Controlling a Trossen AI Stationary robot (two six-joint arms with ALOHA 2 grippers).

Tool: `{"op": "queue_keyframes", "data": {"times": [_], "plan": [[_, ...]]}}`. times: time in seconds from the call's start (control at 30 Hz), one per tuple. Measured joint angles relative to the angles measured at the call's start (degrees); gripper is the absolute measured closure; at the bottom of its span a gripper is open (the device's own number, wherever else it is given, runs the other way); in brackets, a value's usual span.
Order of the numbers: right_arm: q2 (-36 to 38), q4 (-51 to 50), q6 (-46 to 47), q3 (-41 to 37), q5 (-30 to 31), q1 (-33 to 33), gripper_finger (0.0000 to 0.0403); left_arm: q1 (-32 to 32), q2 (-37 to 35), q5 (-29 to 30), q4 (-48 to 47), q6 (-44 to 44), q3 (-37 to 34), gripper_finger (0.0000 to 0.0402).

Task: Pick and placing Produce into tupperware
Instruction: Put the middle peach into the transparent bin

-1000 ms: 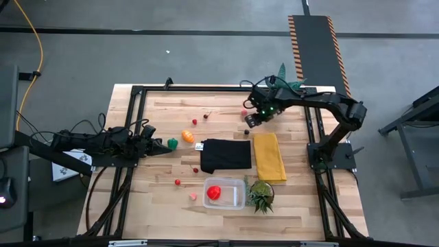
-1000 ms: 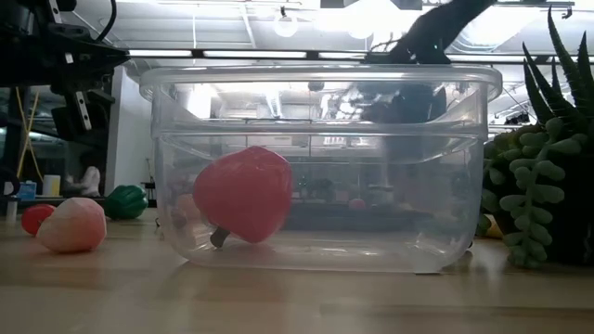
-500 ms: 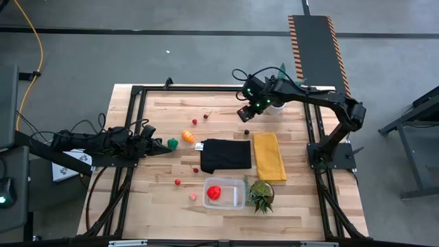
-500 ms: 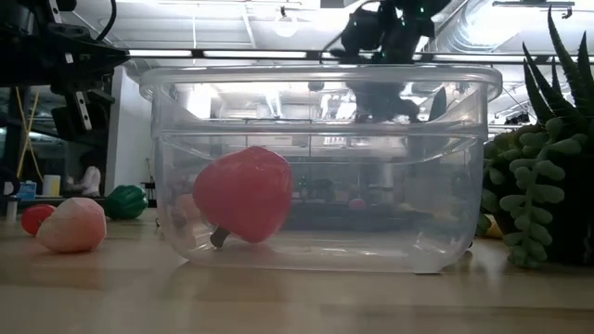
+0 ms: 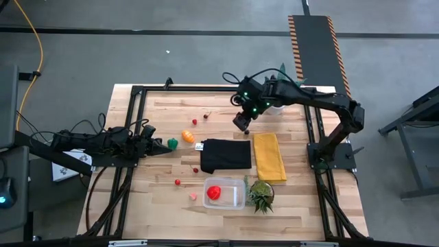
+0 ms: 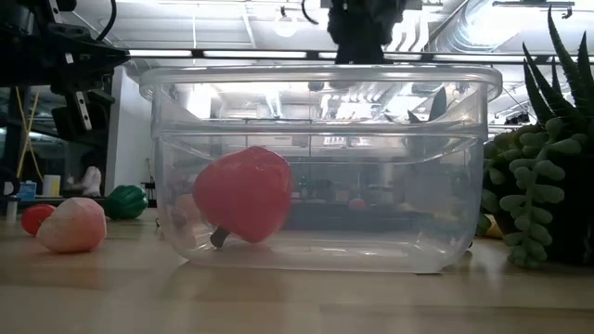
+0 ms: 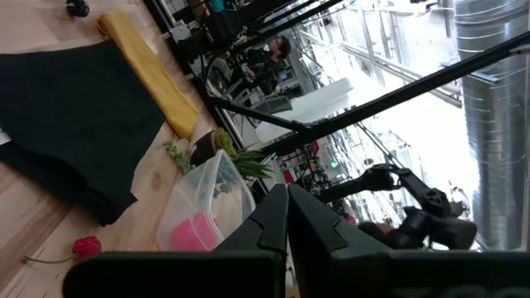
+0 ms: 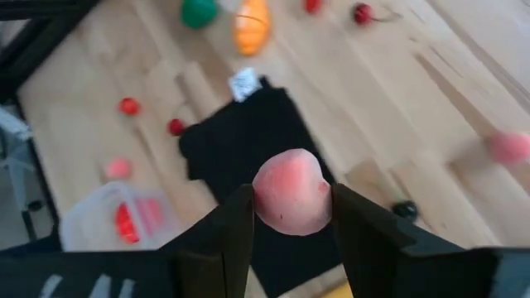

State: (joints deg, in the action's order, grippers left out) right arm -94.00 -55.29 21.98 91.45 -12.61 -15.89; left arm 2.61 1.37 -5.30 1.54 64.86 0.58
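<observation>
wooden tabletop inside a black frame, grey floor around it, holds the scattered toy produce. the right gripper hangs in the air above the far middle of the table, just beyond the black cloth. its fingers stand partly open, clamped on a pink fruit that sits between them. the clear tub waits at the near edge, well apart from the gripper, with the cloth between them; a large red fruit already lies inside it.

the left gripper hangs still in the air at the left side with its fingers closed on nothing, beside a green vegetable and near an orange one.

the risk is in the carry. the round fruit is pinched only at its sides, so a quick swing could let it slip and roll across the wood. the tub is small, and a spiky potted plant stands just beside it, so a release off to that side could hit the rim or land in the leaves. a drop from too high could bounce the fruit out or off the red one.
</observation>
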Motion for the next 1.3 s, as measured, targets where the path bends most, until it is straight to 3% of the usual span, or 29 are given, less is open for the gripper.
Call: {"op": "queue_keyframes", "data": {"times": [0.3, 0.83, 1.0, 1.3], "plan": [[0.02, 0.0, -1.5, 4.32, -2.8, 7.6, 0.0265, 0.0, -0.02, 0.46, -0.02, -0.02, -0.02, 0.0401], [0.02, 0.66, -1.43, 4.6, -4.75, 23.23, 0.0265, -0.02, 0.0, 0.36, -0.04, -0.52, 0.0, 0.0401], [0.02, 5.45, 4.11, 4.29, -4.28, 26.45, 0.0265, 0.0, -0.02, -2.85, 0.48, -0.52, 0.0, 0.0401], [0.02, 10.85, 14.88, 4.27, 5.16, 31.79, 0.0265, 0.0, -0.02, -5.81, 1.0, -0.06, -0.02, 0.0401]]}}
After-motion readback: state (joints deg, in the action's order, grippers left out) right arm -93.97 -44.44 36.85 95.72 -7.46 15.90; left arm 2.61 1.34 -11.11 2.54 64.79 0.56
